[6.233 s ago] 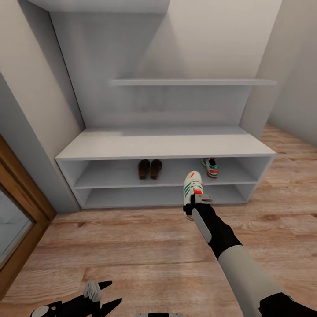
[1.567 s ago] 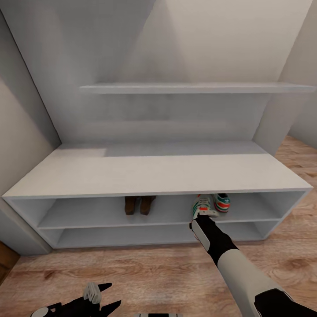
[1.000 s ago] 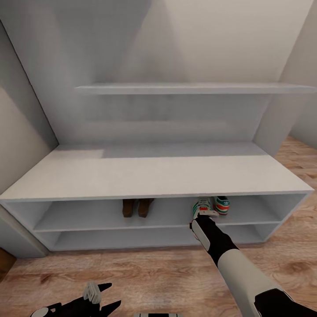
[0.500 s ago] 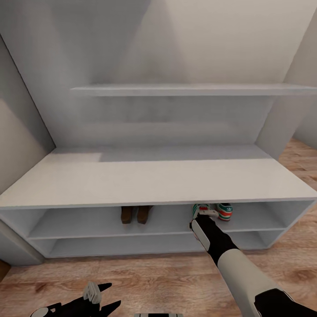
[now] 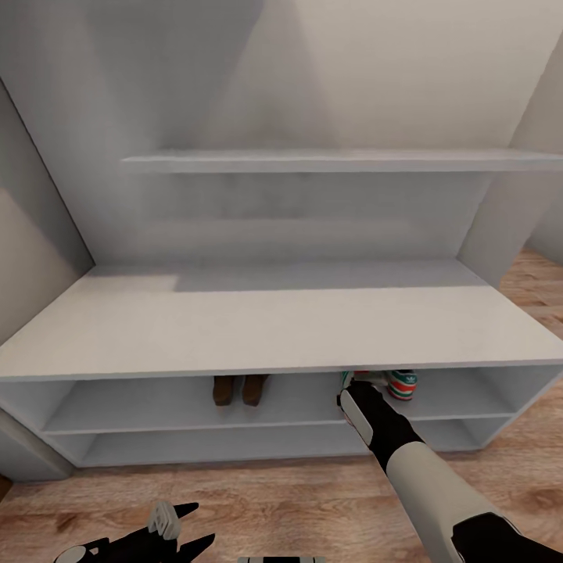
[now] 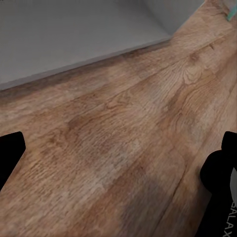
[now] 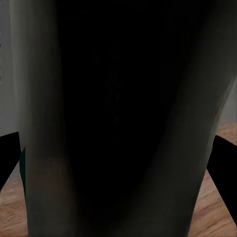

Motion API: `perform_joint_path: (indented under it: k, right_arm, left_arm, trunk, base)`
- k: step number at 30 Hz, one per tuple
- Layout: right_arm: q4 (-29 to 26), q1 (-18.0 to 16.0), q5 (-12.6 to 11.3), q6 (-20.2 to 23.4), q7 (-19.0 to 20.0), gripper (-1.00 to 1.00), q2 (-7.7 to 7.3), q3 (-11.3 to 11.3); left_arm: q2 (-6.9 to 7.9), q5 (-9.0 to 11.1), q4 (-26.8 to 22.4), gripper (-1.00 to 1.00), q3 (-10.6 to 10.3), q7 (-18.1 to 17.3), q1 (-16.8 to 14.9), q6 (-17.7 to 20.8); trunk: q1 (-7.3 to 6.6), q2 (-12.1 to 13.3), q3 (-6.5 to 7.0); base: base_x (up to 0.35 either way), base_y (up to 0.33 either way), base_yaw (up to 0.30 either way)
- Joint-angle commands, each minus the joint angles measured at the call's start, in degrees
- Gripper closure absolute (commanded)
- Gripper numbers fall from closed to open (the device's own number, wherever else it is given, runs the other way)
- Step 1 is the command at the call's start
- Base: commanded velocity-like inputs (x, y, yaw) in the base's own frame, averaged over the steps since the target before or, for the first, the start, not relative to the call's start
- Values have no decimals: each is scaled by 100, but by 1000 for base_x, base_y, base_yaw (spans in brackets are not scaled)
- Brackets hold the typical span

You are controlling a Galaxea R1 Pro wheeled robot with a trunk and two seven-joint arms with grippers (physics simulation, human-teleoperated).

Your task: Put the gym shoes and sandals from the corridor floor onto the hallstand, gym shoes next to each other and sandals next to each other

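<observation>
Our right gripper (image 5: 361, 381) reaches into the upper slot of the hallstand (image 5: 274, 324), clamped on a gym shoe (image 5: 349, 379) whose heel end just shows under the bench top; most of it is hidden, so we cannot judge its long axis well. Just beside it on the same shelf sits the second gym shoe (image 5: 400, 383), cream with green stripes and a green heel tab facing us. Further left, the two sandals (image 5: 239, 389) stand side by side, dark brown, heels outward. Our left gripper (image 5: 176, 530) hangs with its fingers spread above the wood-grain corridor floor (image 6: 128, 148).
</observation>
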Motion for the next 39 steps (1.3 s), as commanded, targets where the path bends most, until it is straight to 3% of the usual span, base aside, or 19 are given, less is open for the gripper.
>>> perform_joint_path:
  k: [1,31,32,39]
  right_arm:
    - [35,1,-85,-19,-50,100,-7,29]
    - [32,1,-81,-14,-50,100,-15,23]
    - [32,1,-80,-14,-50,-100,-15,25]
    - [32,1,-77,-13,-50,-100,-15,25]
  left_arm:
    - [-4,-47,-1,-100,22,-18,-4,-57]
    - [4,-51,-2,-100,26,-12,-4,-57]
    - [4,-52,-2,-100,25,-12,-4,-57]
    - [4,-54,2,-100,30,-12,-4,-51]
  trunk:
    - [1,0,-6]
    - [1,0,-6]
    - [1,0,-6]
    - [1,0,-6]
  base:
    - [15,0,0]
    - [32,0,0]
    - [0,0,0]
    - [0,0,0]
